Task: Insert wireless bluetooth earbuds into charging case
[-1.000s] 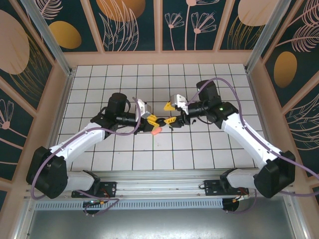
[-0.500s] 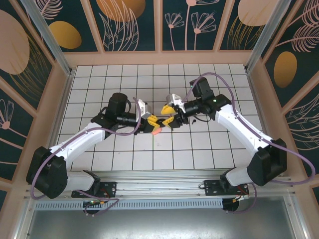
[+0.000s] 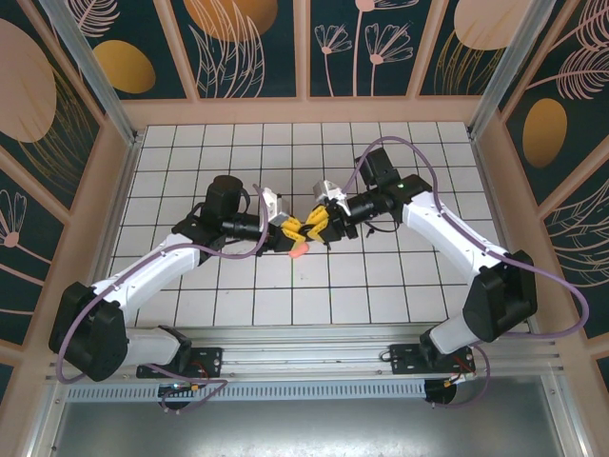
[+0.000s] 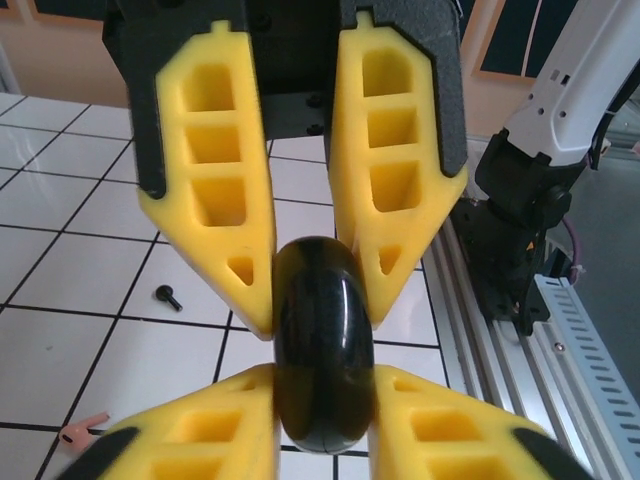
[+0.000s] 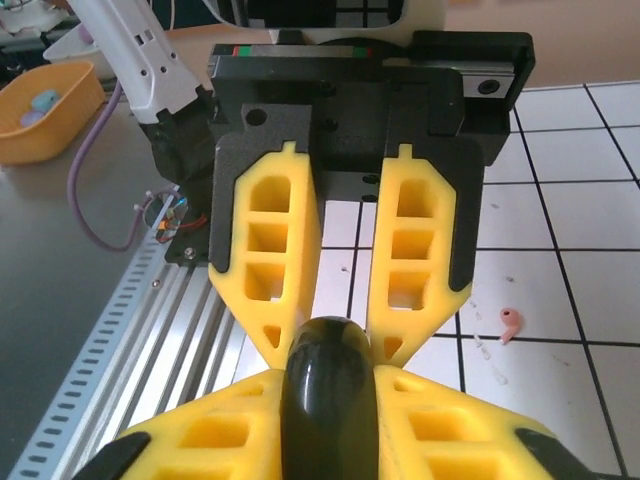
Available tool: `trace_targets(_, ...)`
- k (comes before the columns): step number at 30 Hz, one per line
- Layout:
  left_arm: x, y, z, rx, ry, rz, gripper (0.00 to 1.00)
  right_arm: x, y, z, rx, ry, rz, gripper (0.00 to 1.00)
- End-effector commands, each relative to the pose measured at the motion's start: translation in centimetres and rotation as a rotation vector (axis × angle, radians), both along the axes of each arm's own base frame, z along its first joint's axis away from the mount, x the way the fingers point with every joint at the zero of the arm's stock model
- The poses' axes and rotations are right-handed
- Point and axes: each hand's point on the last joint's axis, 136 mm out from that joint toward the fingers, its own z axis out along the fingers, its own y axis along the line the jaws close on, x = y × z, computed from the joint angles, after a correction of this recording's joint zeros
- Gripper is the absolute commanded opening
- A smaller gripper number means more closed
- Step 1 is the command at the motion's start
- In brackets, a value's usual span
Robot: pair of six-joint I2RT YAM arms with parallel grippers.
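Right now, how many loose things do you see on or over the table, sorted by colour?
Black: 2, the rounded disc and a small black bit
Pink: 1, the small pink item
Total: 3

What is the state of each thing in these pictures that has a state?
Left end effector: shut on the disc.
Right end effector: shut on the disc.
Disc: clamped by both end effectors, its rim toward each wrist camera.
Pink piece: lying loose on the table.
Black bit: lying loose on the table.
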Motion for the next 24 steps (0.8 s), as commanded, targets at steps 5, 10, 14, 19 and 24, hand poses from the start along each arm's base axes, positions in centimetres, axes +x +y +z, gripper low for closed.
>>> trace_targets(5, -0.6, -0.2, 2.5, -0.075, -0.042, -0.014, 0.51, -0.3, -2.0, 3.8, 0.188, -0.021, 0.030, 0.13)
trace_targets(10, -0.4, 0.1, 2.6, -0.109, -0.095, 0.029, 0.56, -2.2, -3.5, 3.7, 0.322, -0.045, 0.069, 0.08)
trace_targets(14, 0.4, 0.3, 1.9, -0.123, -0.085, 0.080, 0.57, -0.2, -3.2, 2.4, 0.260, -0.004, -0.090, 0.06)
trace_targets(19, 0.4, 0.3, 2.4, -0.179, -0.073, 0.072, 0.58, 1.0, -3.4, 2.3, 0.272, 0.026, -0.231, 0.07)
trace_targets(24, 0.2, 0.4, 3.9, -0.266, -0.086, 0.070, 0.61, 0.4, -4.0, 2.8, 0.386, 0.006, -0.272, 0.06)
